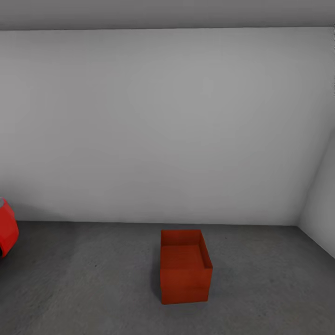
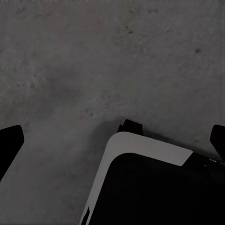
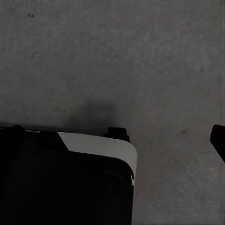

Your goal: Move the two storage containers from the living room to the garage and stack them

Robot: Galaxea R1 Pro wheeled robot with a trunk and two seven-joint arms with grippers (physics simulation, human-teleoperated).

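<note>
Two red-orange open-top storage containers stand stacked, one on top of the other, on the dark grey concrete floor (image 1: 83, 284) of the garage, a little right of centre and close to the back wall. Nothing sits inside the top one or on it. In the left wrist view my left gripper (image 2: 117, 136) hangs open over bare concrete, with a dark fingertip (image 2: 9, 143) at each side edge and nothing between them. My right gripper (image 3: 112, 133) also looks open over the floor, with one fingertip (image 3: 219, 140) at the frame edge and nothing held.
A plain white-grey back wall (image 1: 163, 130) meets a side wall (image 1: 323, 204) at the right corner. A rounded glossy bright-red object (image 1: 6, 230) pokes in at the left edge. My own black-and-white base (image 2: 154, 187) (image 3: 61, 178) lies under both wrists.
</note>
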